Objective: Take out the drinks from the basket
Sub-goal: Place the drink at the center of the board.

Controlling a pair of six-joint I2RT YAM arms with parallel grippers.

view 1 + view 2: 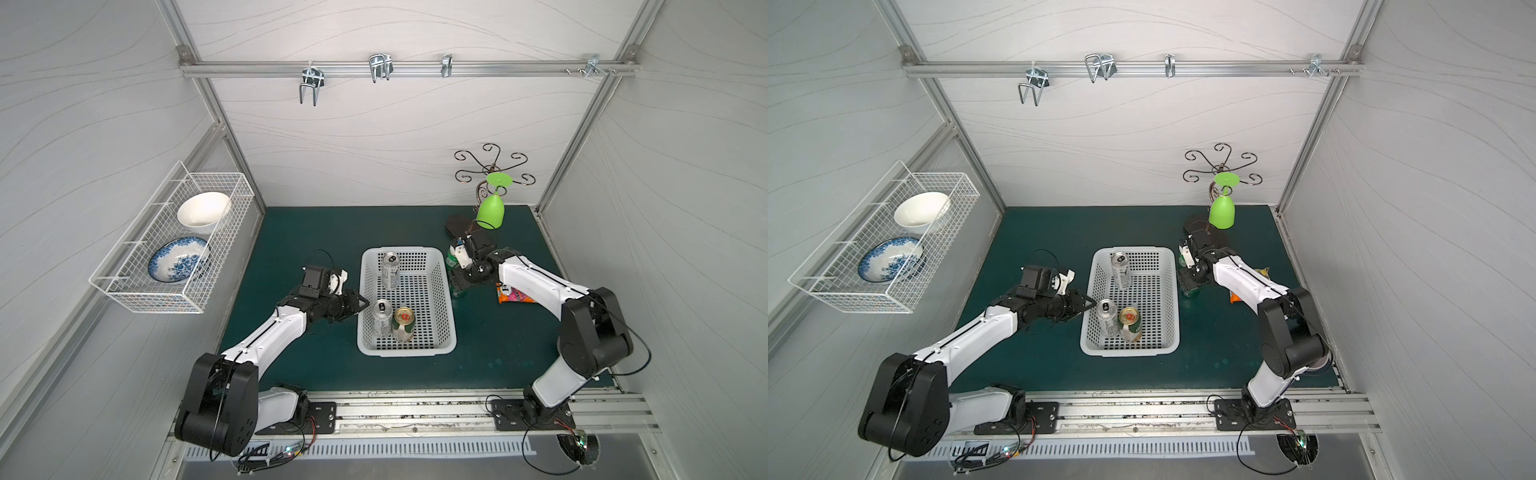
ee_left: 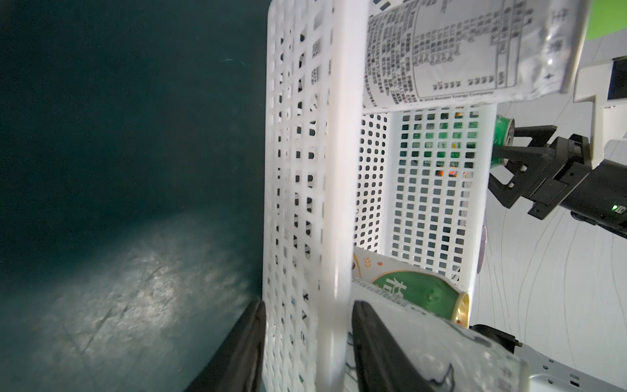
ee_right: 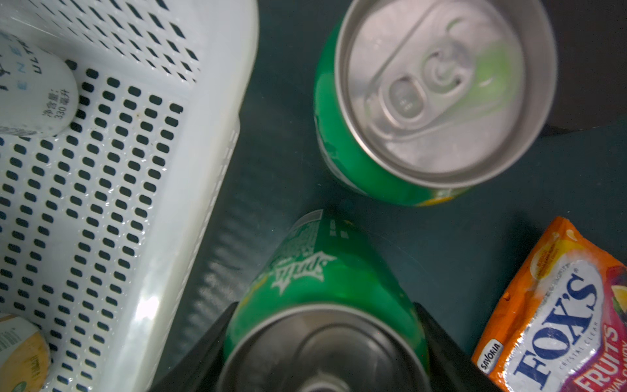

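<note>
The left tool (image 1: 363, 302) pinches the basket (image 1: 405, 352) wall; the right tool (image 3: 325, 307), clamped on 1 green can (image 3: 322, 271), could knock the other green can (image 3: 434, 88) over when withdrawing.

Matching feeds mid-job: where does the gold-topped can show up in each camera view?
Both top views: gold-topped can stands in the white basket, at its near end, beside a silver can.
Left wrist: its green label and gold rim show inside the basket, just past that silver can.
Right wrist: a cropped sliver inside the basket; the green can outside is another drink.
Shared landmark: the white basket's perforated wall.
</note>
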